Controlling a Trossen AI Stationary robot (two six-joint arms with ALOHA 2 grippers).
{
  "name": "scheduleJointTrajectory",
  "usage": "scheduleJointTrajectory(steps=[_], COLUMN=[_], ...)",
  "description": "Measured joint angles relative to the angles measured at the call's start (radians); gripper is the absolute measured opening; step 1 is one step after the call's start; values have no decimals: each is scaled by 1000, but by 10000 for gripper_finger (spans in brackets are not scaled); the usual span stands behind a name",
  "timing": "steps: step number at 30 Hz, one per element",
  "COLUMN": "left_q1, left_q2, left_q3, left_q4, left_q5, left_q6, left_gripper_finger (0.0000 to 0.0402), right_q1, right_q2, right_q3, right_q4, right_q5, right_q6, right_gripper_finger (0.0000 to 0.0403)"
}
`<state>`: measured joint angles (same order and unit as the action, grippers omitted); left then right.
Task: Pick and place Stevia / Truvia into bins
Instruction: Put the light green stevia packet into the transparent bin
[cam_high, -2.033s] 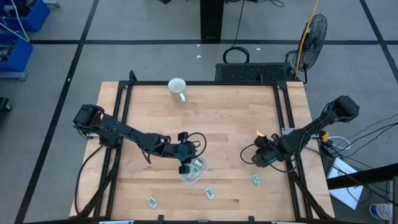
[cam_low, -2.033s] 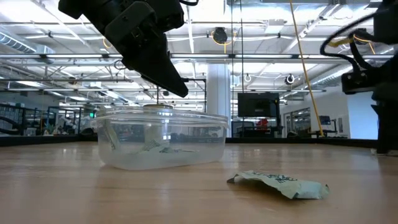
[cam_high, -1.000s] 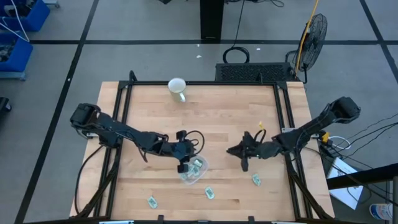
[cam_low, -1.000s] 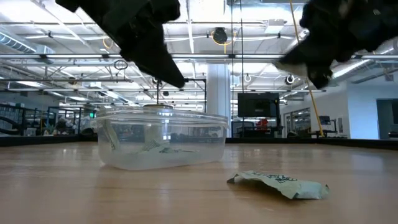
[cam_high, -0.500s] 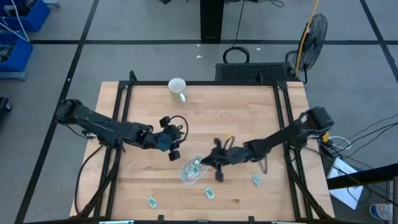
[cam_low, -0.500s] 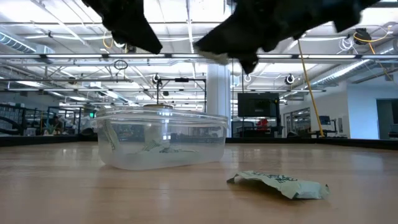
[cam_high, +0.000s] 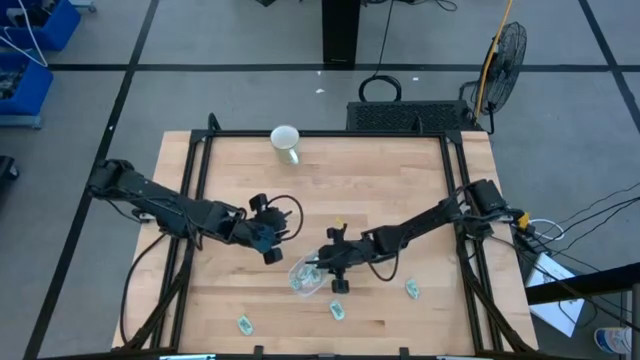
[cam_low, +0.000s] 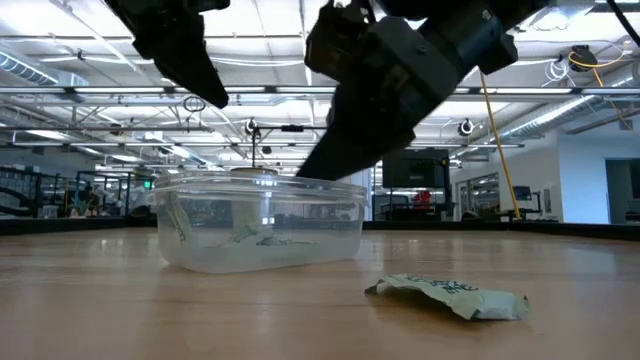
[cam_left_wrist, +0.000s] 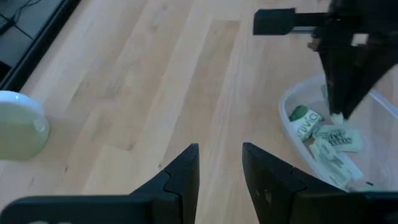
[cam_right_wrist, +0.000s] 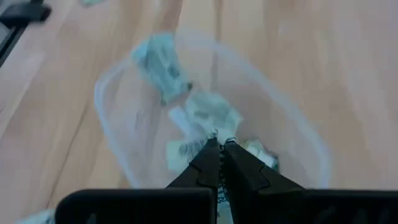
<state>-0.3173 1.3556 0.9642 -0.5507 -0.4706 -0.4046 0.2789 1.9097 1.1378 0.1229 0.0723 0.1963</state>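
The see-through bin (cam_high: 303, 281) (cam_low: 260, 225) stands near the table's front middle with several pale green and white Stevia sachets (cam_left_wrist: 326, 140) (cam_right_wrist: 158, 65) lying in it. My right gripper (cam_high: 318, 266) (cam_right_wrist: 219, 144) reaches in from the right; its fingertips are shut just over the bin's inside, with a small pale sachet at their ends. My left gripper (cam_high: 271, 250) (cam_left_wrist: 221, 168) hangs open and holds nothing, a little to the bin's left. Three more sachets (cam_high: 245, 323) (cam_high: 338, 311) (cam_high: 411, 288) lie flat on the wood. My right gripper pinches a pale sachet by one edge (cam_right_wrist: 214, 133) at the very ends of its two fingers. The fingers slant down from the table's right. The sachet (cam_left_wrist: 337, 116) hangs below the tips over the bin's inside; I cannot tell whether it touches the sachets underneath.
A white mug (cam_high: 286, 143) stands at the table's far edge, left of middle. A dark frame (cam_high: 330, 133) runs around the tabletop. Bare wood lies between the mug and the bin. In the low view a crumpled sachet (cam_low: 450, 296) lies in front of the bin.
My right gripper, part open before and now shut, has travelled from the table's right side toward the left and dropped, ending with its tips over the bin. My left gripper, still open, has drawn back from above the bin toward the table's left and risen. The bin has stayed put.
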Motion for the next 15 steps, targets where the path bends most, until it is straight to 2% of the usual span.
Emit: scheduleJointTrajectory(steps=[4,8,15], left_q1=[-8,-8,-13], left_q2=[0,0,0], left_q3=[0,0,0], left_q4=[1,2,0], left_q5=[-1,-1,-1], left_q6=[-1,-1,-13], left_gripper_finger=[129,129,129], right_q1=[-6,-2,-3], right_q2=[-1,-1,-1], right_q3=[0,0,0], right_q4=[-10,-17,-23], right_q5=[-75,-74,-73], right_q6=[-4,-44,-57], right_gripper_finger=[4,15,60])
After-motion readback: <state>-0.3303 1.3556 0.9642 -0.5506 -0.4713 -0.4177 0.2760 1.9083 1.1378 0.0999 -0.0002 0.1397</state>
